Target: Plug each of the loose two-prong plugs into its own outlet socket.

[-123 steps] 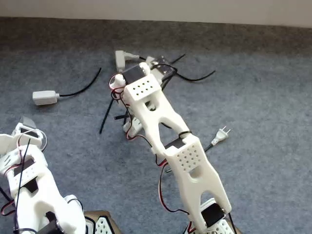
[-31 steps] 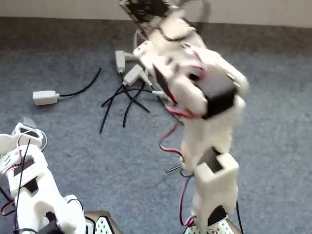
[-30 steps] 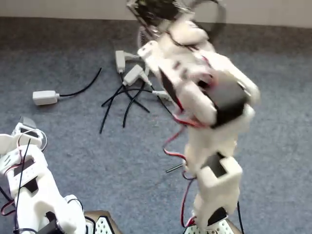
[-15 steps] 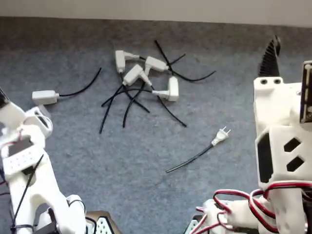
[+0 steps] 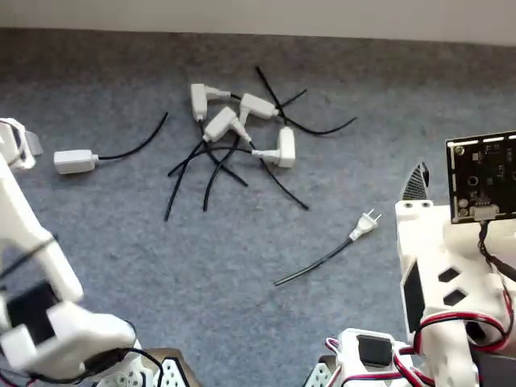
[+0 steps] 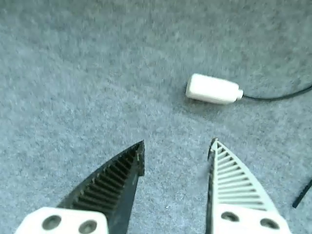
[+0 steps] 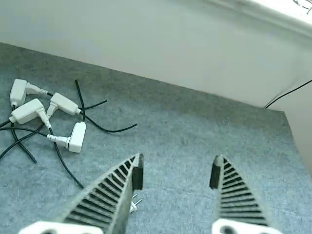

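A loose two-prong plug (image 5: 367,221) on a short black cord lies on the grey carpet, right of centre. Its prongs (image 7: 134,202) peek out beside my right gripper's dark finger. Several white outlet sockets (image 5: 242,125) with tangled black cords lie in a cluster at the back, and again ahead of my right gripper (image 7: 73,136). One more white socket (image 5: 74,161) lies alone at the far left. My left gripper (image 6: 177,148) hangs open just short of that socket (image 6: 213,89). My right gripper (image 7: 176,168) is open and holds nothing, raised above the plug.
The carpet (image 5: 201,258) ends at a pale wall (image 7: 146,48) behind the socket cluster. Loose black cords (image 5: 193,173) trail from the cluster toward the front. The right arm's body (image 5: 451,274) fills the front right corner, the left arm (image 5: 32,266) the front left edge.
The right arm has drawn back from over the socket cluster to the front right, uncovering the sockets. The left arm has risen and swung toward the lone socket. The plug has not moved.
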Motion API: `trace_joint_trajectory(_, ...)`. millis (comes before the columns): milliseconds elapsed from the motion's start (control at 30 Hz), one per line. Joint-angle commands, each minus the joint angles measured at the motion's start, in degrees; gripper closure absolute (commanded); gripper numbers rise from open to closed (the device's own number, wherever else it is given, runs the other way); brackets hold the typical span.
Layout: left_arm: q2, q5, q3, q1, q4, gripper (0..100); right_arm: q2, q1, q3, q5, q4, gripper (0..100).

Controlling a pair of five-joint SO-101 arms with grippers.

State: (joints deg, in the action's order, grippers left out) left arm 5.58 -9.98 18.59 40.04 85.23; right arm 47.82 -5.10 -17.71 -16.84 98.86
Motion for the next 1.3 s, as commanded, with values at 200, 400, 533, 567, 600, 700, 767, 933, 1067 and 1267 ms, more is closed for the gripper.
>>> trace_joint_trajectory(200,37.5,23.8,40.9,-0.7,16.7,78,3.0,-0.4,8.7,-5.0,2.0,77.8)
trace_joint_trajectory(400,44.1,44.8,47.3,-6.4,16.5,78,3.0,-0.3,16.0,-10.3,2.0,77.8)
trace_joint_trajectory(533,44.8,52.1,53.8,-10.4,16.4,78,3.0,-0.4,18.3,-10.3,2.0,77.8)
trace_joint_trajectory(567,44.9,52.5,55.6,-11.2,16.4,78,3.0,-0.4,18.6,-10.3,2.0,77.8)
trace_joint_trajectory(600,45.0,53.1,56.7,-11.7,15.9,78,3.0,-0.4,18.9,-10.3,2.0,77.8)
trace_joint_trajectory(700,46.0,56.0,56.2,-11.9,12.5,78,3.0,-0.3,20.5,-10.3,2.0,77.8)
trace_joint_trajectory(767,48.0,59.6,55.3,-11.6,10.5,78,3.0,-0.3,22.3,-10.3,1.9,77.8)
trace_joint_trajectory(933,53.9,68.7,55.5,-10.8,10.3,78,3.0,-0.3,28.0,-10.3,-0.7,77.8)
trace_joint_trajectory(1067,54.1,70.3,55.5,-10.7,10.5,78,3.0,-0.4,32.0,-10.3,-4.4,77.8)
trace_joint_trajectory(1267,54.5,70.4,61.0,-10.6,12.7,78,3.0,-0.4,36.0,-10.3,-8.2,77.8)
